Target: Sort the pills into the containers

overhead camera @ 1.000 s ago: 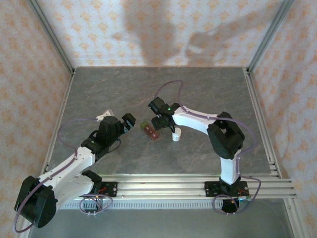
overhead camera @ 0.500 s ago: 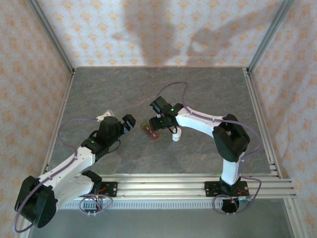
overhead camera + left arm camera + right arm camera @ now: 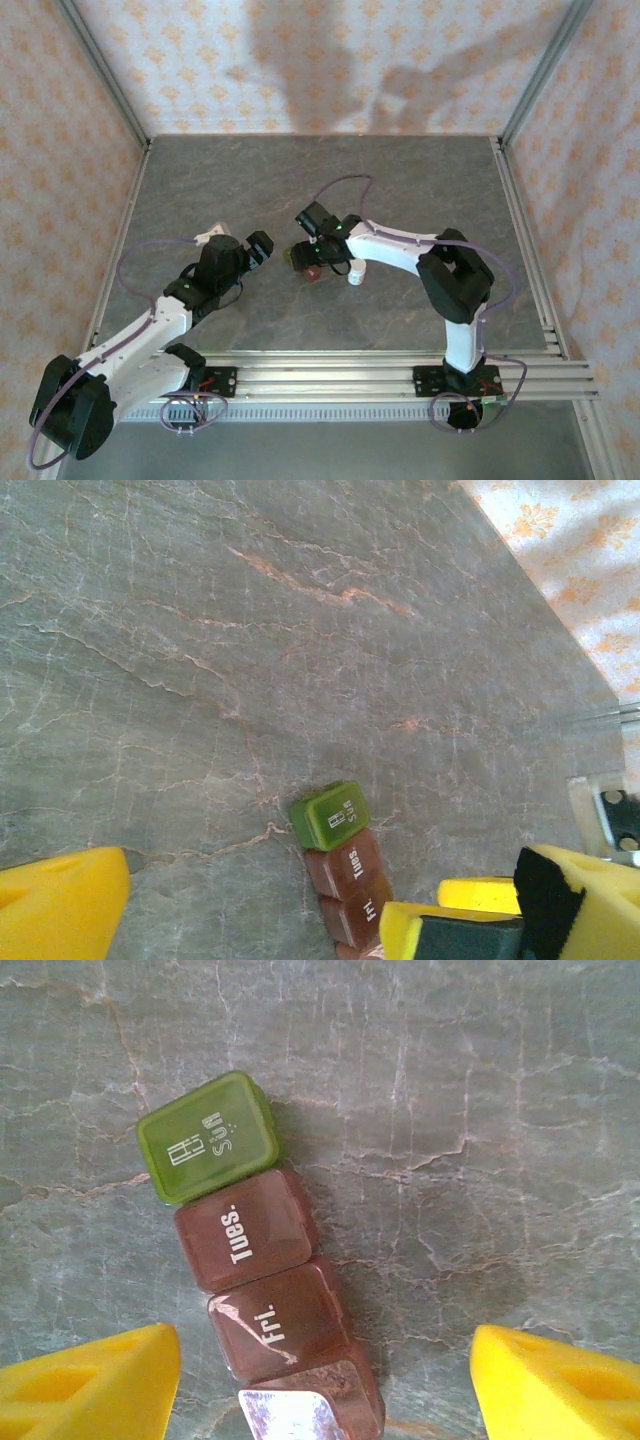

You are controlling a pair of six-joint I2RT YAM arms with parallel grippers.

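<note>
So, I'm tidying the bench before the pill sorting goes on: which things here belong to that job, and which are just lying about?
Job: the containers strip, green Sun end then brown Tues and Fri; the right claw, open over it; the white bottle beside it, perhaps the pills' source.
Lying about: nothing.

Tabletop (image 3: 250, 180): grey, marble-veined, matte. Walls (image 3: 200, 60) on three sides, cream paper with orange floral print. Aluminium corner posts (image 3: 105, 75); slotted rails (image 3: 330, 375) along near edge. Soft shadows (image 3: 300, 70) on back wall.
</note>
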